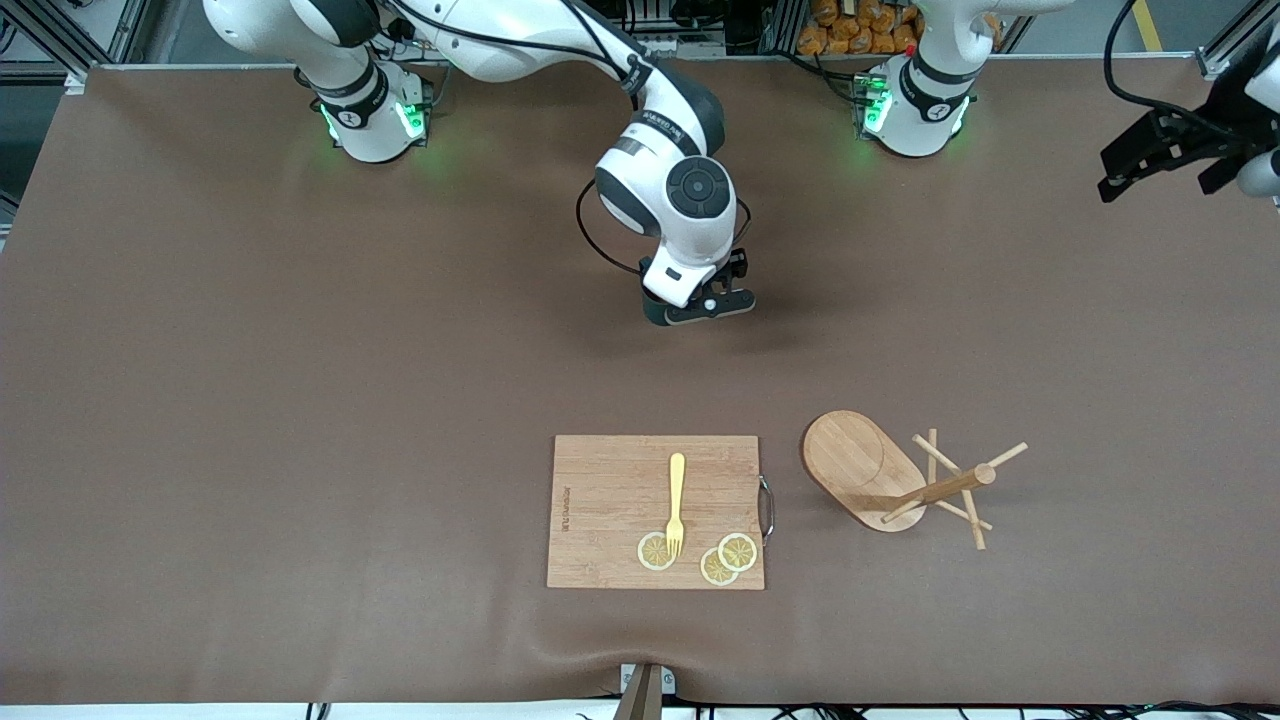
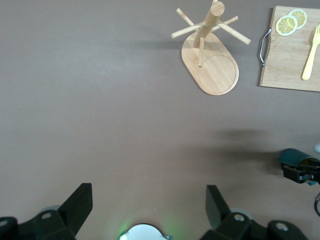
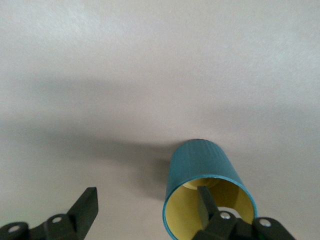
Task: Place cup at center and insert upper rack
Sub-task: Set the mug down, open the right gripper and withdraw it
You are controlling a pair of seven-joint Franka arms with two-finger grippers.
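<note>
The teal cup (image 3: 202,162) with its yellow inside stands on the table near the middle, farther from the front camera than the cutting board. Only a sliver of the cup (image 1: 656,314) shows under the right arm's hand. My right gripper (image 3: 146,195) is open just over the cup, with one finger (image 3: 204,200) above its opening and the other well clear outside. The bamboo upper rack (image 1: 862,462) sits beside the board toward the left arm's end, its post (image 1: 950,487) and pegs pointing that way. My left gripper (image 2: 150,205) is moving, open, up in the air at its own end.
A wooden cutting board (image 1: 610,480) near the front edge carries a yellow fork (image 1: 677,500) and three lemon slices (image 1: 738,551). It has a metal handle (image 1: 767,508) on the side facing the rack. The brown mat (image 1: 300,400) covers the table.
</note>
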